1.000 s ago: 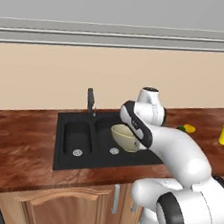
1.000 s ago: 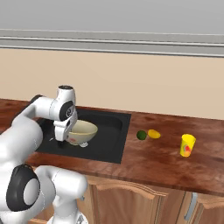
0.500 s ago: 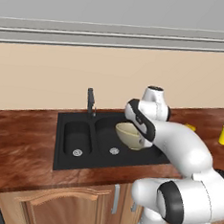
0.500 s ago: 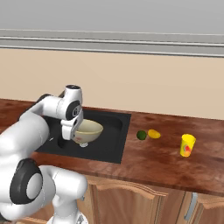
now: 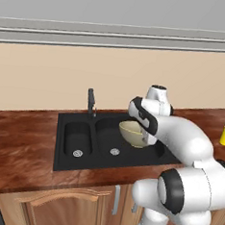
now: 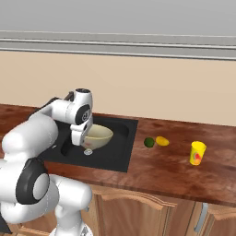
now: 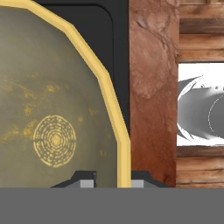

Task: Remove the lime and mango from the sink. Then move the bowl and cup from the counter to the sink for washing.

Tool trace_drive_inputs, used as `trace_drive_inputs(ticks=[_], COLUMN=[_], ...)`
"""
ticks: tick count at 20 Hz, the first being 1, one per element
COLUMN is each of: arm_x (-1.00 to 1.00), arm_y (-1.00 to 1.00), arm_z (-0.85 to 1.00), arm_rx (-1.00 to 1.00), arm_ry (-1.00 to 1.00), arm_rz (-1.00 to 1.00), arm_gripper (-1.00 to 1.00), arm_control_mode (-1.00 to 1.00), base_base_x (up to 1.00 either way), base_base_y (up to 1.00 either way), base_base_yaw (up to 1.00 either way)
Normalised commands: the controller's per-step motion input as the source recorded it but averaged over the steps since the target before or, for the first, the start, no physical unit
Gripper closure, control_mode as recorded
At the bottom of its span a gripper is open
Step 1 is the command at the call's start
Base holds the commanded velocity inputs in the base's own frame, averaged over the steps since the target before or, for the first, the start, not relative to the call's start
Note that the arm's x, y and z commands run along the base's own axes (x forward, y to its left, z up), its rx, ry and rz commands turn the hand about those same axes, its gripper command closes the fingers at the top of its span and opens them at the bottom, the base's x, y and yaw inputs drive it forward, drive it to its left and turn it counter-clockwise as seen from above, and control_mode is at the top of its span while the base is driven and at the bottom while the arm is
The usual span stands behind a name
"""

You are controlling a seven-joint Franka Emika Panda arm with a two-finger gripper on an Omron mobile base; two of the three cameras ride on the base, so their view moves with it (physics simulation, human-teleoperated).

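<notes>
Claw (image 7: 113, 178) pinches the rim of the one bowl (image 6: 97, 136), a fingertip (image 7: 86, 180) on each side of the yellow edge in the hand view. That bowl (image 5: 133, 132), pale cream outside and speckled olive inside, hangs tilted over the large basin of the black sink (image 5: 72, 155), above a round silver drain (image 5: 114, 152). Two basins are there, one small and one large, each with one drain, and one dark faucet (image 5: 91, 102) stands behind them. On the counter (image 6: 175, 168) to the right of the sink lie one lime (image 6: 149, 142) and one mango (image 6: 162, 141), just beside each other. One yellow cup (image 6: 197, 153) with a red mark stands upright further right, well apart from the bowl.
</notes>
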Motion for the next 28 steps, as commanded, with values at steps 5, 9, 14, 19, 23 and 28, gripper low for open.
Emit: trace_drive_inputs(ticks=[5, 9, 14, 19, 23, 28], arm_x=[0.16, 0.04, 0.16, 0.21, 0.19, 0.17], arm_y=[-0.05, -0.02, 0.00, 0.00, 0.00, 0.00], arm_z=[-0.02, -0.03, -0.05, -0.05, -0.07, -0.10], arm_rx=[0.00, 0.00, 0.00, 0.00, 0.00, 0.00], arm_ry=[-0.03, -0.01, -0.01, 0.00, 0.00, 0.00], arm_rz=[0.09, 0.18, 0.10, 0.01, 0.00, 0.00], arm_gripper=[1.00, 1.00, 1.00, 1.00, 1.00, 1.00], arm_control_mode=[-1.00, -1.00, -1.00, -1.00, -1.00, -1.00], base_base_x=[0.00, 0.00, 0.00, 0.00, 0.00, 0.00], base_base_y=[0.00, 0.00, 0.00, 0.00, 0.00, 0.00], base_base_yaw=[0.00, 0.00, 0.00, 0.00, 0.00, 0.00])
